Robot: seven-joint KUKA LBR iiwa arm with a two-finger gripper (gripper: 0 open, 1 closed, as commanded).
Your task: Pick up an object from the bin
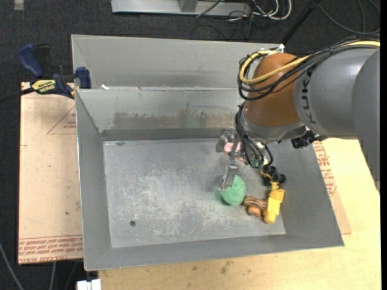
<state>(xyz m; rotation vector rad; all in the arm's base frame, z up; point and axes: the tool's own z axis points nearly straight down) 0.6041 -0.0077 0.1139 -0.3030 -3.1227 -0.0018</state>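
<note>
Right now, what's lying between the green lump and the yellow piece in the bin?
In the camera view, a small brown piece lies between the green lump and the yellow piece, right beside the yellow one.

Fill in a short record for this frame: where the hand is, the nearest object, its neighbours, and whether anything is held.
hand: hand low in the bin's right half, at the top edge of the green lump
nearest object: green lump, rounded, on the floor right of centre
neighbours: yellow piece and brown piece, side by side just right of the lump
held: cannot tell
container: bin, grey metal
</note>
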